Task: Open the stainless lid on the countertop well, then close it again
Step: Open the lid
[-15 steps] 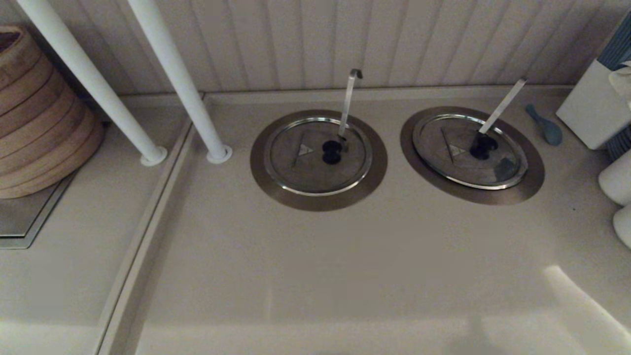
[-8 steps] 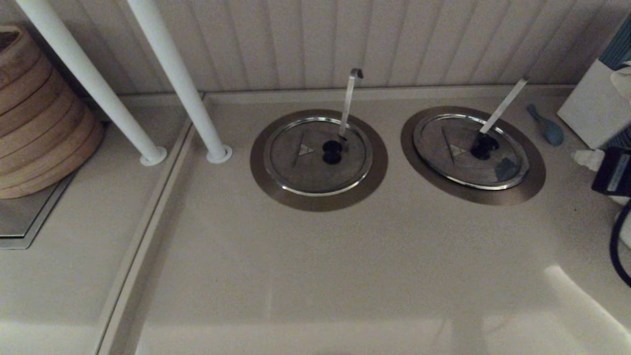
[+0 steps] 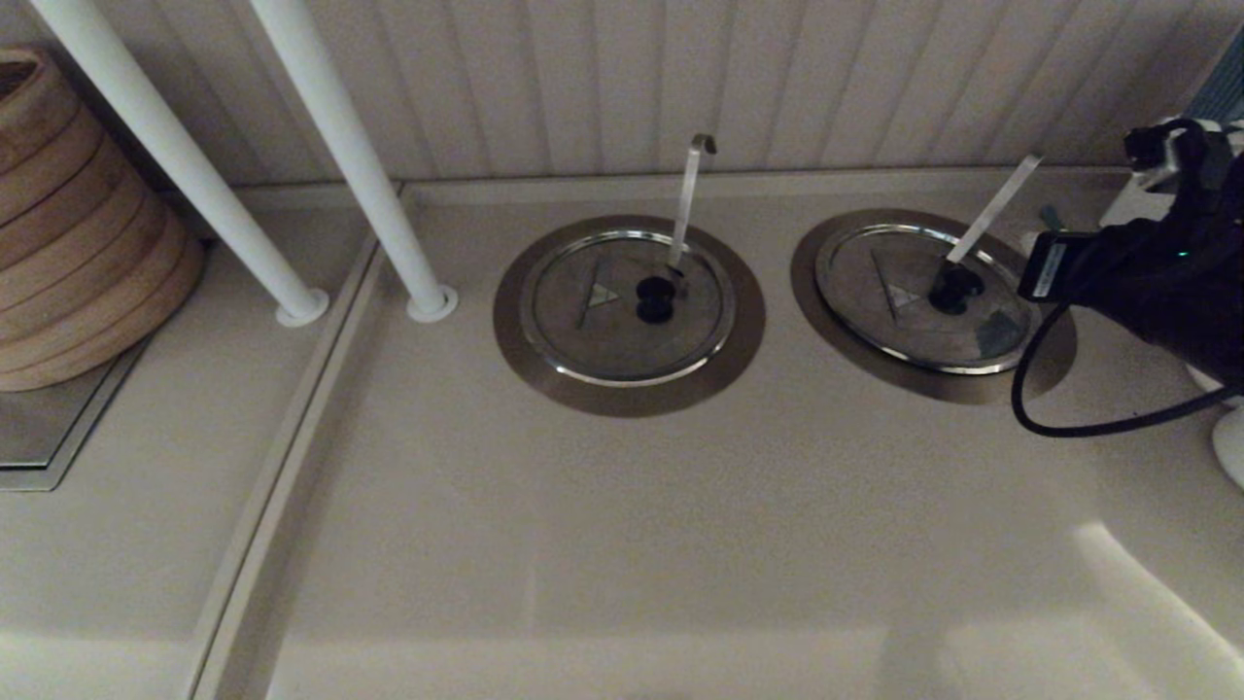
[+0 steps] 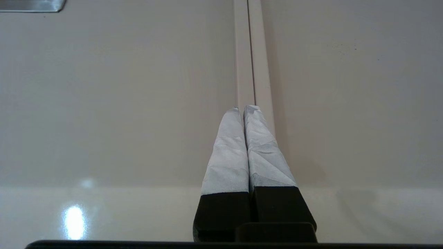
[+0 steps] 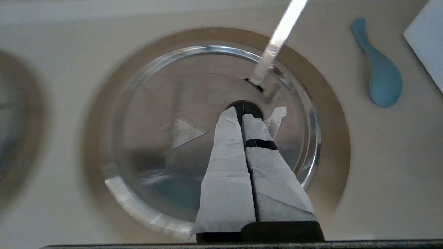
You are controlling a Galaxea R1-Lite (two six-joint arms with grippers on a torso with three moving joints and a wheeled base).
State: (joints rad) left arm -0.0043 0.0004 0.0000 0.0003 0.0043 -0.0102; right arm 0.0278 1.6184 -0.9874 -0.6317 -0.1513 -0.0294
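The stainless lid (image 3: pixel 904 292) lies flat on the right countertop well (image 3: pixel 809 282), with its black centre knob (image 3: pixel 954 287) and a bluish patch (image 3: pixel 996 333) near the rim. A straight flat-ended ladle handle (image 3: pixel 993 209) sticks up through it. My right arm (image 3: pixel 1157 282) reaches in from the right, over the well's right edge. In the right wrist view the right gripper (image 5: pixel 241 112) is shut and empty, hanging above the lid (image 5: pixel 155 114) with its tips in line with the knob (image 5: pixel 251 106). The left gripper (image 4: pixel 242 109) is shut over bare counter at a seam (image 4: pixel 250 52).
A like well with a hook-tipped ladle (image 3: pixel 627 306) sits to the left. Two white posts (image 3: pixel 360 165) and a stack of bamboo steamers (image 3: pixel 78 224) stand further left. A blue spoon (image 5: pixel 380 79), a white box (image 5: pixel 429 45) and white containers (image 3: pixel 1229 447) crowd the right edge.
My right arm has come in from the right edge and moved left and back, to above the right well's rim. The lid has not moved.
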